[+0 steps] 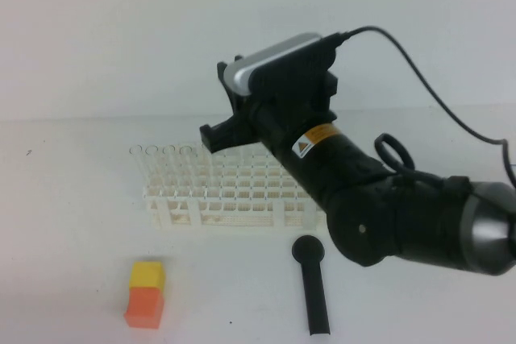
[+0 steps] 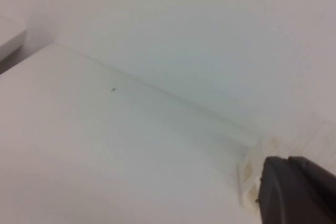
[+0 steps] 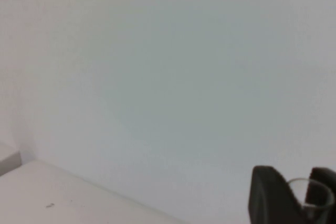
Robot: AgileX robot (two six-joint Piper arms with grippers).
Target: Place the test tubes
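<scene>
the right gripper hangs over the back edge of the rack, near its middle. it is clenched on a test tube: in the right wrist view the clear rim sits between the two dark fingers. so the tube is in the grasp, above the rack; if its bottom is already in a hole i cannot see. to do this step well, i think the tube must stay upright, come exactly over a free hole, go down straight and slowly, and be released only when it rests. other tubes stand in the front row toward the left corner of the rack and should not be touched. near the front edge of the table lie a black tool and an orange and yellow block. the left gripper shows only as a dark part in its own wrist view; released or clenched, i cannot tell.
</scene>
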